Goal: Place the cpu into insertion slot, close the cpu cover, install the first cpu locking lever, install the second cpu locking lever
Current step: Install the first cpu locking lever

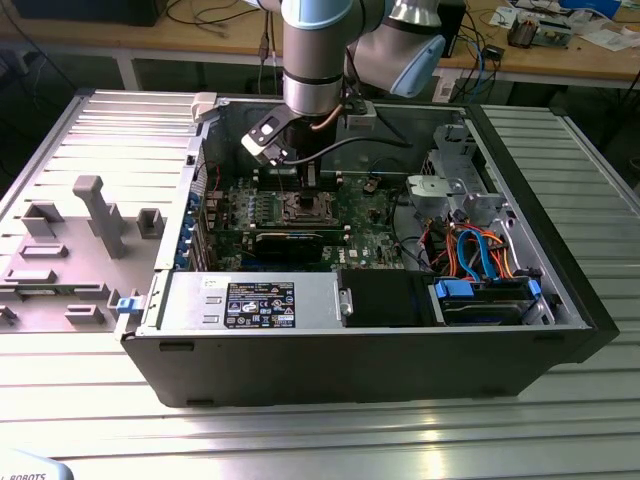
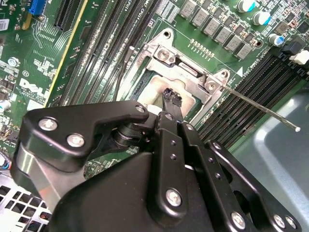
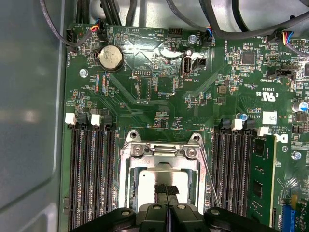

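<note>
Ribbed metal tabletop (image 1: 320, 440) is seen beneath an open computer case (image 1: 400, 360). The insertion slot (image 1: 303, 207) is set near the middle of the green motherboard (image 3: 159, 111). The cpu (image 3: 149, 181) is seated in that slot and framed by the lowered cpu cover (image 3: 159, 153). The gripper (image 3: 166, 189) is held over the cpu, with its fingers pressed together and nothing clasped between them.

The cpu cover (image 3: 161, 162) is smooth silvery metal; the motherboard (image 3: 145, 116) glossy green.
</note>
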